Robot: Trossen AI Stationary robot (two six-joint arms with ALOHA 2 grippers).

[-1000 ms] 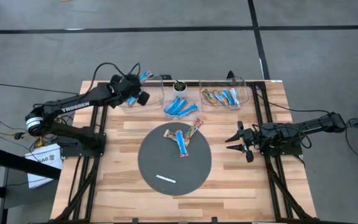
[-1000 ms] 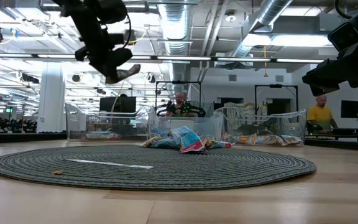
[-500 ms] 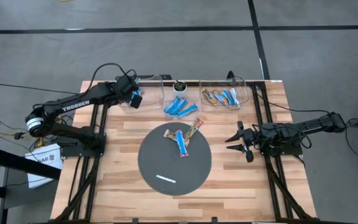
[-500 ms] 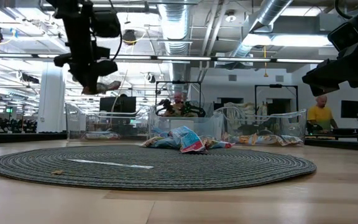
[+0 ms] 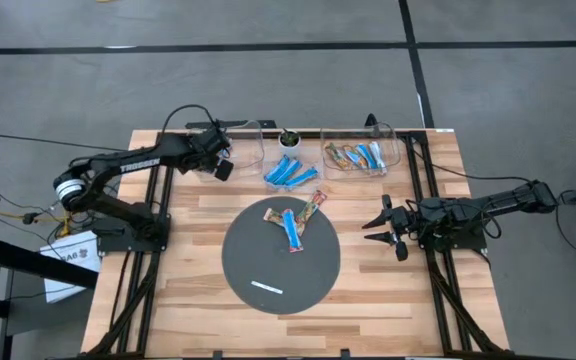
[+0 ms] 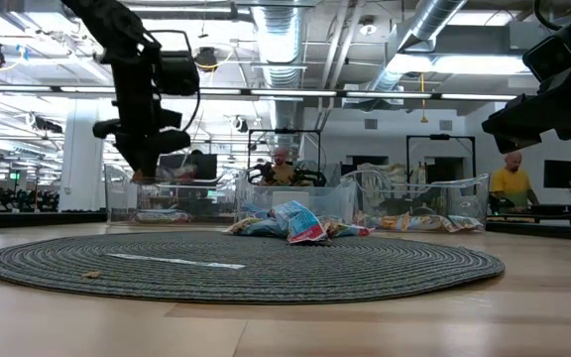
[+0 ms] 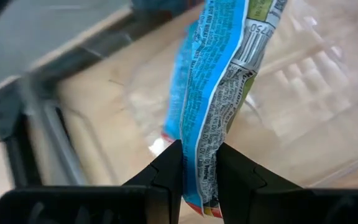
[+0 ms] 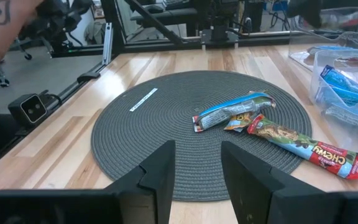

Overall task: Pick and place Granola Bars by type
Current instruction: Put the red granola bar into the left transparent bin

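Observation:
My left gripper (image 5: 219,160) is at the table's far left, over the clear left bin (image 5: 244,150), shut on a blue-and-white granola bar (image 7: 222,74). In the low view the gripper (image 6: 145,175) dips to the bin's rim. Three more bars lie flat on the round dark mat (image 5: 258,255): a blue one (image 5: 290,228), a brown one (image 5: 313,207) and a tan one (image 5: 273,214). My right gripper (image 5: 380,226) waits open at the mat's right edge, holding nothing. My left gripper pinches one end of the bar's wrapper (image 7: 201,177) between its two fingers (image 7: 166,171). The fingers slant steeply down from the table's left. The bar sticks out lengthwise beyond the fingertips into the bin. Its far end is out of frame.
The middle bin (image 5: 290,170) holds blue bars and the right bin (image 5: 360,155) holds mixed bars, both along the far edge. A small white strip (image 5: 266,288) lies on the mat's near part. A person's arm (image 8: 2,18) shows beyond the table's near edge.
My left gripper has sunk toward the left bin and tipped to point more steeply down, carrying the bar with it, still shut on it. The right arm has kept still.

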